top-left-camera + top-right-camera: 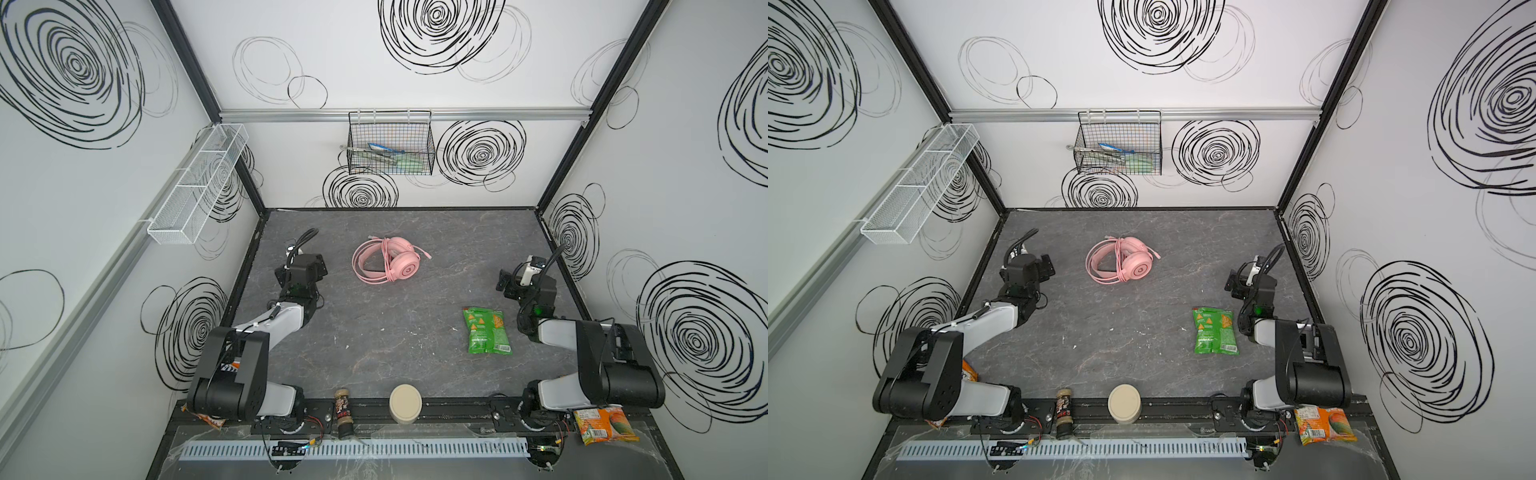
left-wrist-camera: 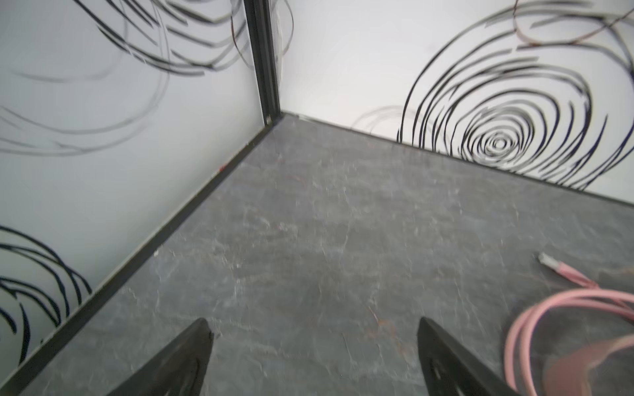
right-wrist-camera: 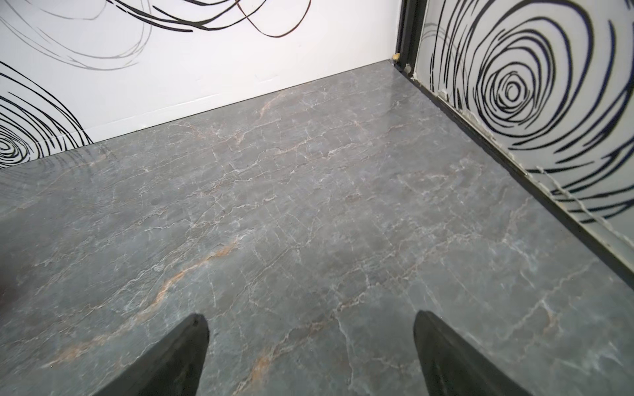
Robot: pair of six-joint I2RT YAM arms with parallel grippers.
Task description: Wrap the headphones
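The headphones (image 1: 388, 266) (image 1: 1121, 264) lay on the grey table (image 1: 374, 332) in the upper middle of both top views. One earcup faced up. The pink cable (image 2: 549, 308) was looped along the headband and around it by the earcups, and the plug (image 2: 549, 262) rested on the table.

The left gripper (image 2: 314, 322) sat at the left of the top views, apart from the headphones. Its jaws were spread wide over bare table with nothing between them. The wrist view showed the cable loops off to one side of one finger.

The right gripper (image 3: 310, 315) sat at the right, well apart from the headphones, with its jaws equally wide and empty.

A green snack bag (image 1: 486, 331) lay at lower right, near the right arm.
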